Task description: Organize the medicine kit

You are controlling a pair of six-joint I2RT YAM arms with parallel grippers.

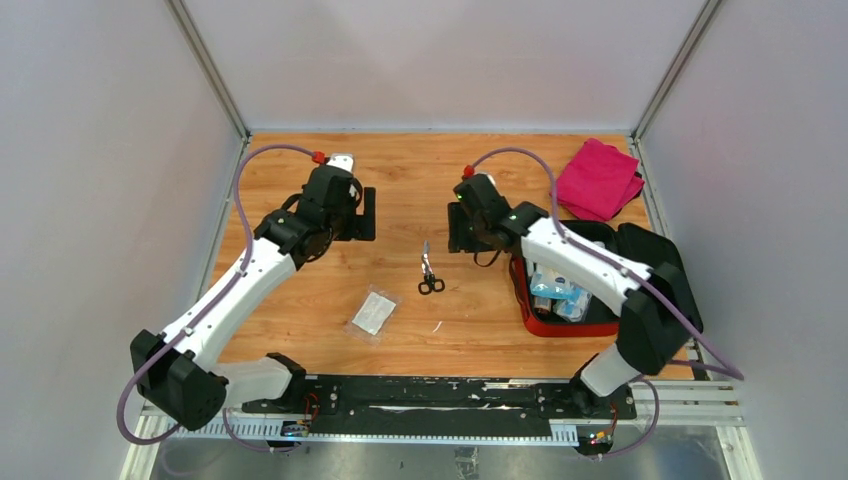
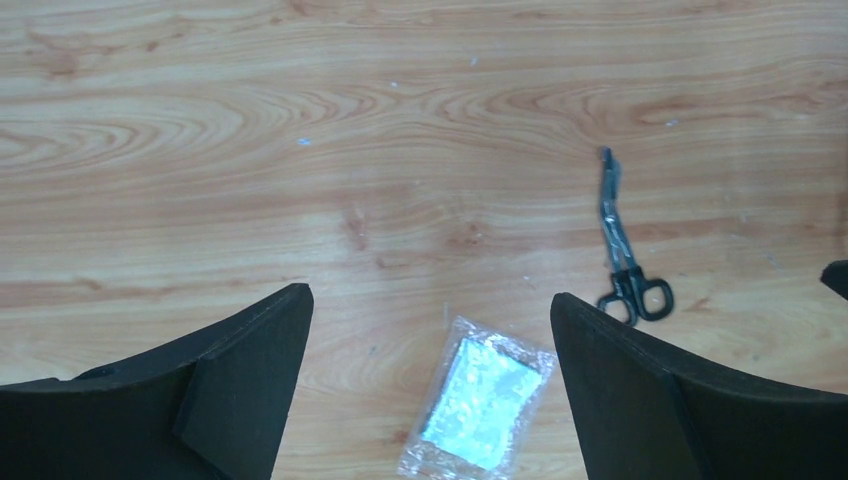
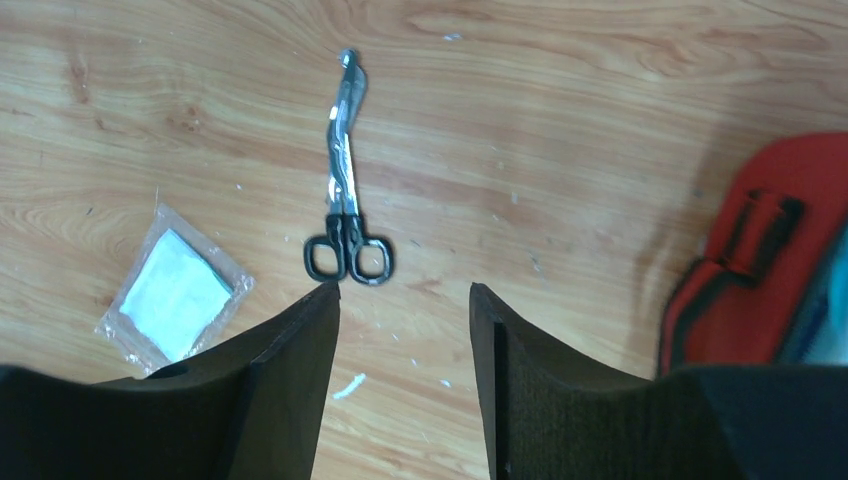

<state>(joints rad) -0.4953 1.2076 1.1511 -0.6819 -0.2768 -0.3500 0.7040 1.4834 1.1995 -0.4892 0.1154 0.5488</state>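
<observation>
The red medicine kit point(image 1: 548, 324) lies open at the right, blue and white packets inside its black lining; its red edge point(image 3: 760, 270) shows in the right wrist view. Black-handled scissors point(image 1: 429, 272) point(image 2: 622, 250) point(image 3: 346, 215) lie mid-table. A clear gauze packet point(image 1: 374, 312) point(image 2: 480, 405) point(image 3: 176, 295) lies to their near left. My left gripper point(image 1: 366, 213) point(image 2: 430, 300) hangs open above the wood, nothing between its fingers. Also open and holding nothing, my right gripper point(image 1: 458, 228) point(image 3: 404, 290) hovers just left of the kit, near the scissors' handles.
A folded magenta cloth point(image 1: 598, 178) lies at the back right corner. White walls and metal frame posts close in the table on three sides. A black rail point(image 1: 430, 395) with the arm bases runs along the near edge. Small white scraps point(image 3: 350, 386) dot the wood.
</observation>
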